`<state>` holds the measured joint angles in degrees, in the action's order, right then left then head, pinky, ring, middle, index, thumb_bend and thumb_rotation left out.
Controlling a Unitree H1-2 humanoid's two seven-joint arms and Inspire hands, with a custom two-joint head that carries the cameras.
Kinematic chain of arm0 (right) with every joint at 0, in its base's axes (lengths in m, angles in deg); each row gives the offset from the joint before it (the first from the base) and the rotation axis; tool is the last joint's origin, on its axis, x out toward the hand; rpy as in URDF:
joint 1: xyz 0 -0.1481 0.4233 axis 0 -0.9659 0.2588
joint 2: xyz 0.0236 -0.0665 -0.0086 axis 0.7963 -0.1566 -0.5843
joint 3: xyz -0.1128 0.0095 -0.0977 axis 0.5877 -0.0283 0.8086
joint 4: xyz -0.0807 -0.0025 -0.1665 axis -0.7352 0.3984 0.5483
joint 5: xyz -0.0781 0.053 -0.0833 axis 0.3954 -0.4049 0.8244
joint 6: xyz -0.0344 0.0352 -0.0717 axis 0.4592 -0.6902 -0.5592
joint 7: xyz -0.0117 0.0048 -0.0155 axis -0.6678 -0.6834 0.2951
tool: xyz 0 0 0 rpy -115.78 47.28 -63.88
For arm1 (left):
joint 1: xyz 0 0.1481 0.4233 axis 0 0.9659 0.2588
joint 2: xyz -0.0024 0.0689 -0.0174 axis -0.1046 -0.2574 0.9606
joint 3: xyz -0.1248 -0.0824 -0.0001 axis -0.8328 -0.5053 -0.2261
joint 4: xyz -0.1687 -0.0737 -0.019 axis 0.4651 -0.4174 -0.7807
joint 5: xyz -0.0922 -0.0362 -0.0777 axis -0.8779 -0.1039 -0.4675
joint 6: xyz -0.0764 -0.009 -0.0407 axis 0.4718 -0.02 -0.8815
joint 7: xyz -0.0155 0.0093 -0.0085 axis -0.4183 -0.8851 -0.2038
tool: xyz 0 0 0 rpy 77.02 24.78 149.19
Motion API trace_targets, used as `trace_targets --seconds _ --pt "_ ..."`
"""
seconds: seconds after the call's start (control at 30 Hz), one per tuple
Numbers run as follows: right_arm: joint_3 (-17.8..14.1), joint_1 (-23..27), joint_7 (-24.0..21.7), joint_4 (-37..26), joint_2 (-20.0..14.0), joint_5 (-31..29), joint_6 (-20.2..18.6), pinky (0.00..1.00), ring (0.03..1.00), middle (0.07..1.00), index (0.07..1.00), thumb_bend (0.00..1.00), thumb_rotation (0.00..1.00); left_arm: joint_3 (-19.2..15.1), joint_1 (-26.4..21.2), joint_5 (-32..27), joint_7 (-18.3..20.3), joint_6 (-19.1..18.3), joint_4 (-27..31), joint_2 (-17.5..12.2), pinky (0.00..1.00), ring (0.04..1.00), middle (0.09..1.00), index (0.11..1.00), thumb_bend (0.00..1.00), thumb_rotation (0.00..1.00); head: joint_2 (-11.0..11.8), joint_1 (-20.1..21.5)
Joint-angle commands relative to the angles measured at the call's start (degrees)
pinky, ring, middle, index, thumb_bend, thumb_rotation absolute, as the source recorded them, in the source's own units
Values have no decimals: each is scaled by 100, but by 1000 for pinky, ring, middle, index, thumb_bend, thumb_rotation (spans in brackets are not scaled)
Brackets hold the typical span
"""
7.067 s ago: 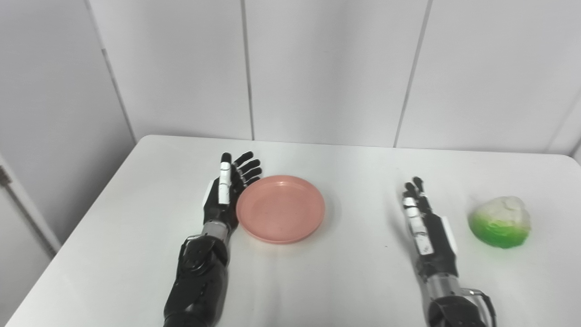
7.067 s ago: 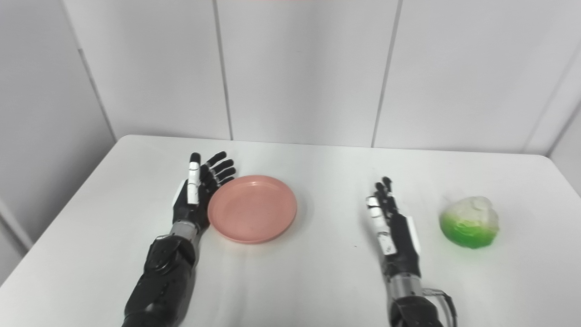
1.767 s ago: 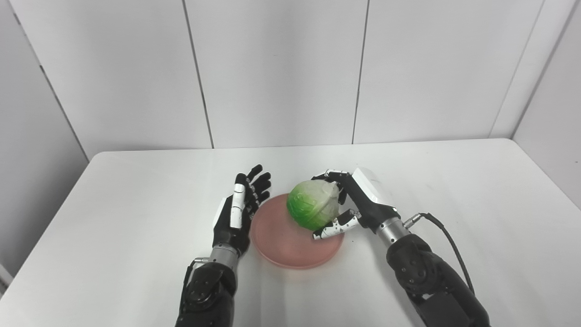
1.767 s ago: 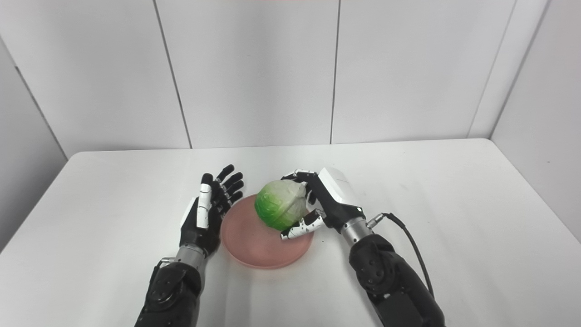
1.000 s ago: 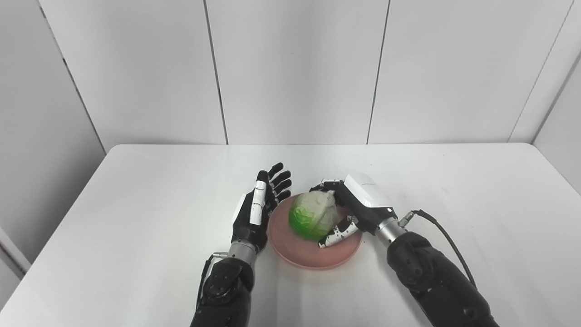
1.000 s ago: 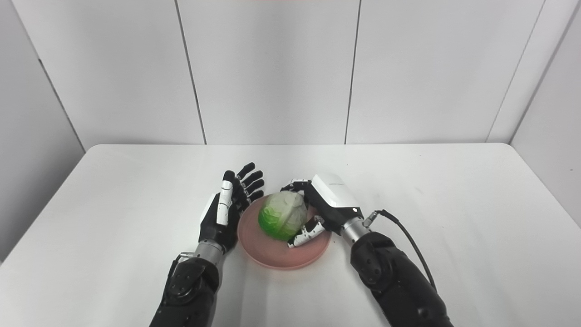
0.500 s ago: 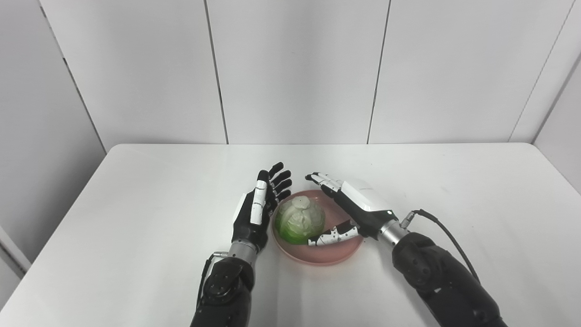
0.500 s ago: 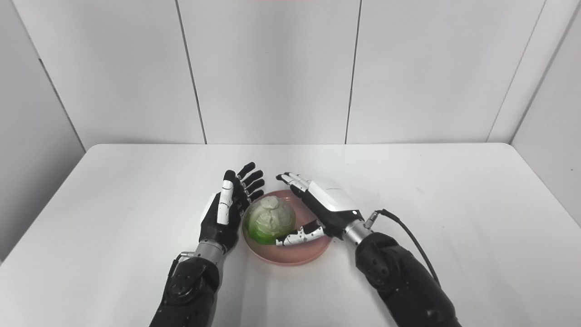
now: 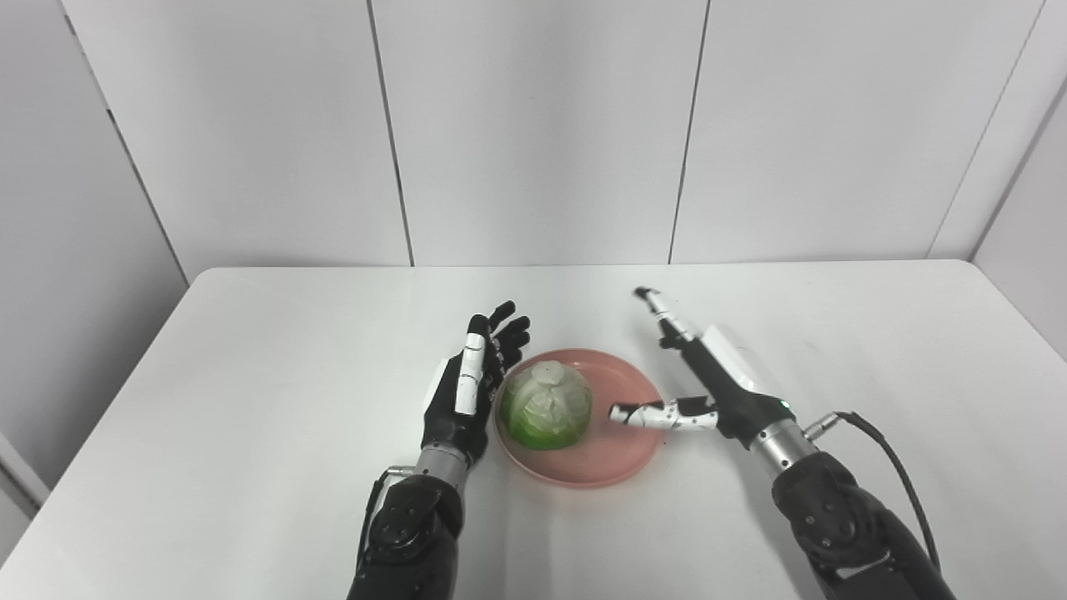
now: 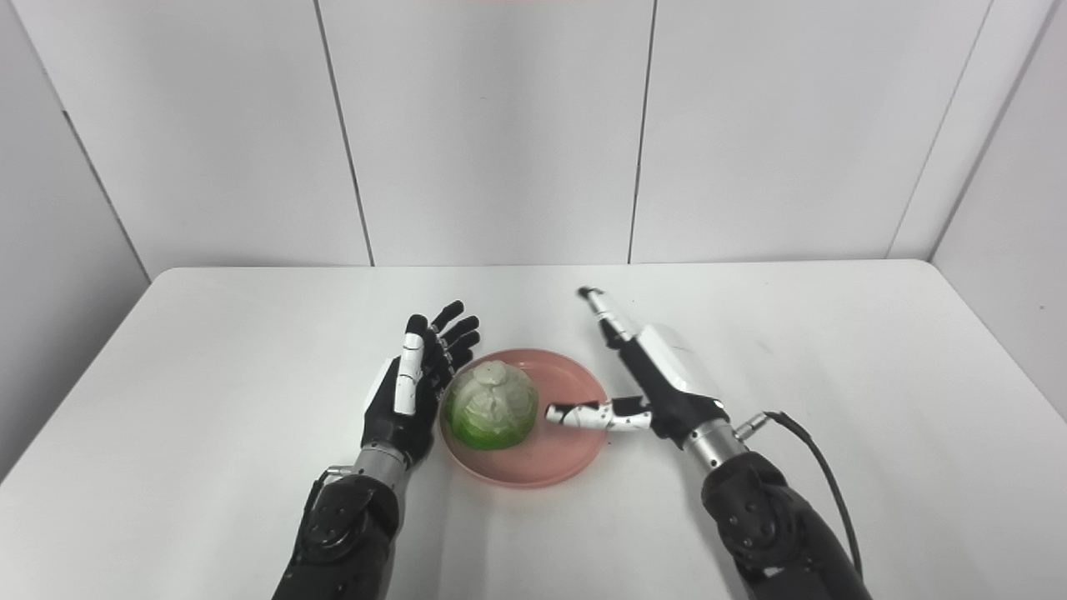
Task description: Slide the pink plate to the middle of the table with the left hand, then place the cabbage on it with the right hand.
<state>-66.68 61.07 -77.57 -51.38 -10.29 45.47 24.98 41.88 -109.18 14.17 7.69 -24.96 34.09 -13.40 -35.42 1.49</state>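
A: Quick pass. We see the pink plate on the white table, roughly mid-table, a bit toward the near edge. Agree?

B: Agree. The cabbage sits on it, on the plate's left part, pale top up, green skirt down against the plate surface.

A: Right part of the plate is bare pink. We mark the cabbage as resting on the plate, no hand holding it.

B: Left hand next. We see it standing on edge just left of the plate, palm turned toward the cabbage, fingers straight and fanned apart, gripping nothing.

A: Touching the plate rim or the cabbage? We cannot tell; it's right up against both in either view.

B: Fine, we log it as just beside. Right hand is on the right side of the plate, long fingers held together, nothing in it.

A: We note its long fingers point away toward the wall, beyond the plate's far right rim, and the thumb reaches left over the plate's right part.

B: Thumb tip is apart from the cabbage, bare plate shows between them.

A: Whether the thumb touches the plate surface, we cannot tell.

B: Also a black cable loops off the right wrist. Grey panelled wall behind the table.

A: Both forearms come in from the bottom edge, left and right of the plate.
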Motion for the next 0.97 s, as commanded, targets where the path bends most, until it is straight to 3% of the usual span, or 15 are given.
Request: trace_targets --seconds 0.0,0.07,0.17,0.23,0.53,0.93 --pt "-226 112 116 -81 266 -558 84 890 988 1000 1000 751 716 -38 173 17 -70 28 10 -16 943 911 883 878 800 1000 -1 -1" --pt "-370 51 67 -97 432 -876 -22 966 999 1000 1000 700 834 -62 195 20 -121 43 81 -8 959 937 905 903 793 1000 -6 -8" --pt "-635 -1 -254 -44 714 -1853 -135 993 1000 1000 1000 686 856 -70 212 17 -121 92 140 -28 988 968 937 939 790 1000 -9 -17" --pt "-759 -25 -299 19 881 -2197 -199 999 1000 1000 1000 717 864 -63 228 26 -124 98 176 -41 998 992 965 967 790 1000 -9 0" --pt "-759 -54 -269 205 1063 -2336 -96 1000 1000 1000 1000 727 917 48 296 208 -203 -28 269 -117 1000 1000 1000 1000 801 1000 -12 57" --pt "-696 -87 -220 218 1074 -2288 -203 1000 1000 1000 1000 745 887 125 216 415 -273 -31 74 -143 1000 1000 1000 1000 809 1000 -36 77"
